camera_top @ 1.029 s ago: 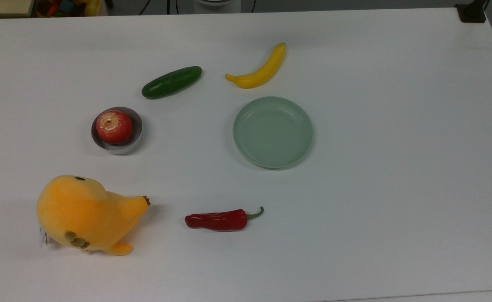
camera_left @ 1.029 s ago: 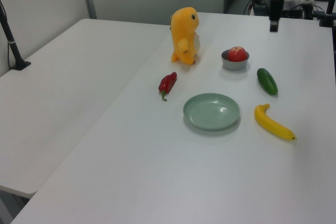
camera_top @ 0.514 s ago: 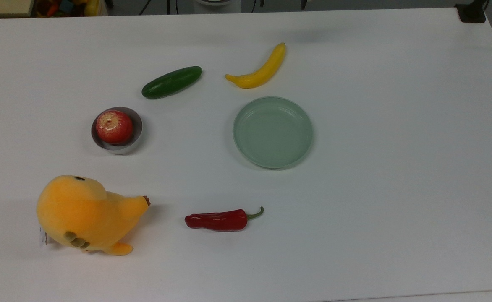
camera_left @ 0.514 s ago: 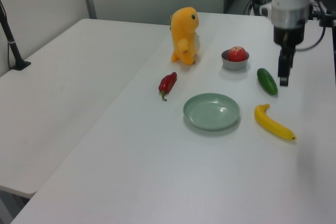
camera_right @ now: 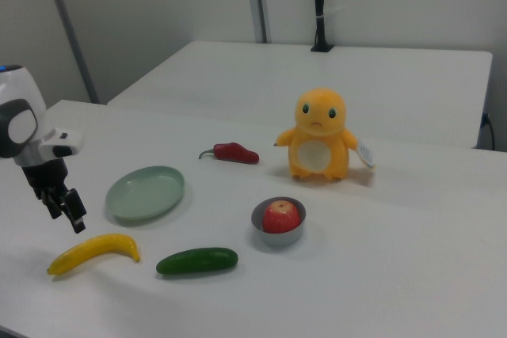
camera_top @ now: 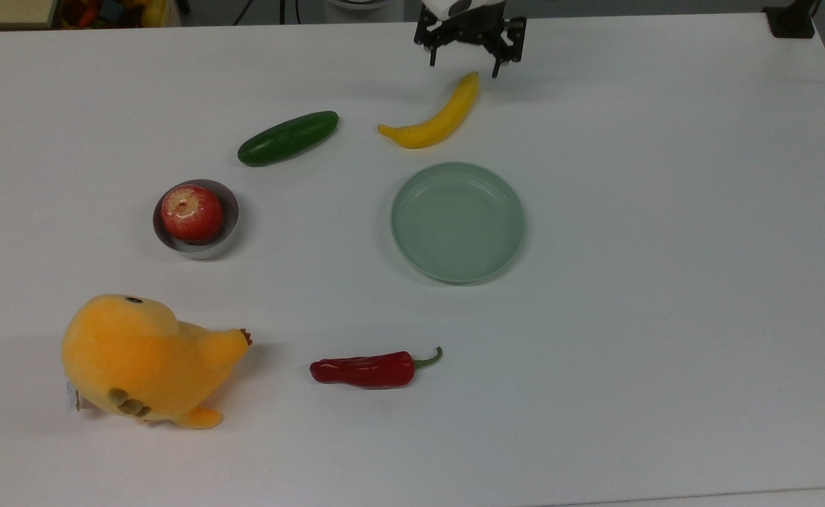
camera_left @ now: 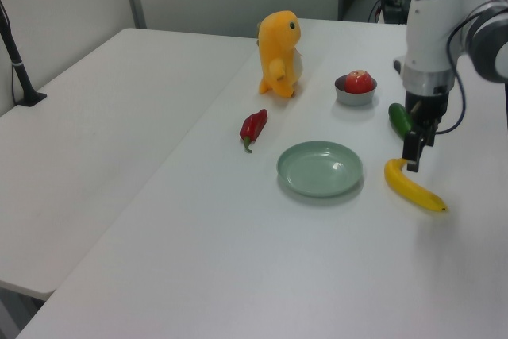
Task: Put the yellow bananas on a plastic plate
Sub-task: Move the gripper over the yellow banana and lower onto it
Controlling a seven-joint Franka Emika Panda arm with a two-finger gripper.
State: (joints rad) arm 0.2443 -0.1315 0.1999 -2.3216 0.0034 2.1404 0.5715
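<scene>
The yellow banana [camera_top: 433,118] lies on the white table just beyond the plate in the top view, its dark tip pointing to the far edge. The pale mint-green plastic plate [camera_top: 457,222] sits bare at mid-table. My gripper [camera_top: 463,67] hangs open over the banana's far tip, one finger to either side, holding nothing. In the left view the gripper [camera_left: 414,156] hovers just above the banana [camera_left: 416,188], to the right of the plate [camera_left: 320,169]. In the right view the gripper [camera_right: 66,214] is above the banana [camera_right: 93,252], left of the plate [camera_right: 146,192].
A dark green cucumber [camera_top: 288,138] lies to the top view's left of the banana. A small metal bowl [camera_top: 229,229] holds a red apple [camera_top: 191,213]. A red chili [camera_top: 363,370] and an orange plush toy [camera_top: 141,359] sit nearer the front edge.
The arm has come in from the table's far edge and lowered to just above the banana's tip. Nothing on the table has moved.
</scene>
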